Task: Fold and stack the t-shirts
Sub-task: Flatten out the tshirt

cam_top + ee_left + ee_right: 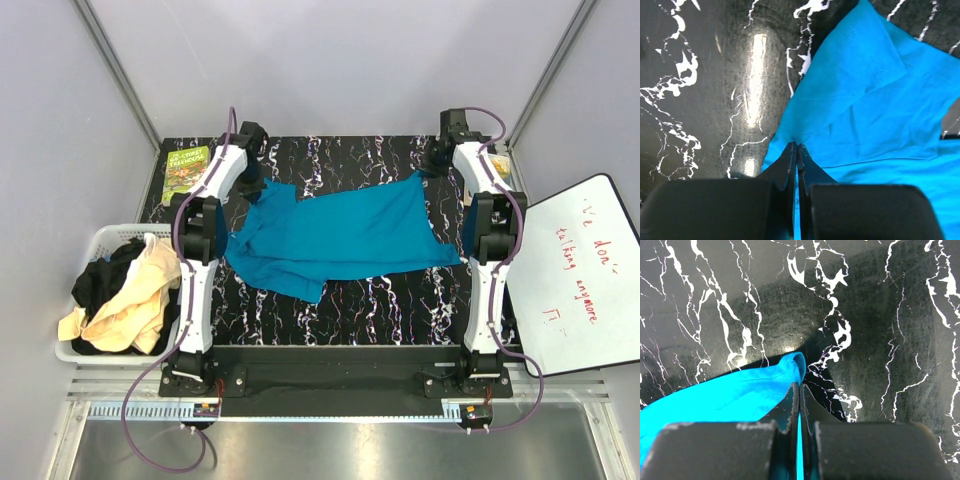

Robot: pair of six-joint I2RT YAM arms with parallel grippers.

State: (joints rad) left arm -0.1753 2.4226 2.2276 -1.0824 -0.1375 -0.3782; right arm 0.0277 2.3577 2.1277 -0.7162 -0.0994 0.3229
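Note:
A teal blue t-shirt [340, 238] lies spread and rumpled across the middle of the black marble table [380, 310]. My left gripper [252, 182] is shut on the shirt's far left corner; the wrist view shows fabric [865, 105] pinched between the fingertips [797, 146]. My right gripper [436, 165] is shut on the shirt's far right corner [740, 390], with fabric between the fingertips [799, 385]. A black shirt [100, 280] and a cream-beige shirt [135, 300] lie heaped in the basket at the left.
A white slatted basket [105, 236] stands at the table's left edge. A green book [186, 168] lies at the far left corner. A whiteboard [585, 270] with red writing leans at the right. Grey walls enclose the table.

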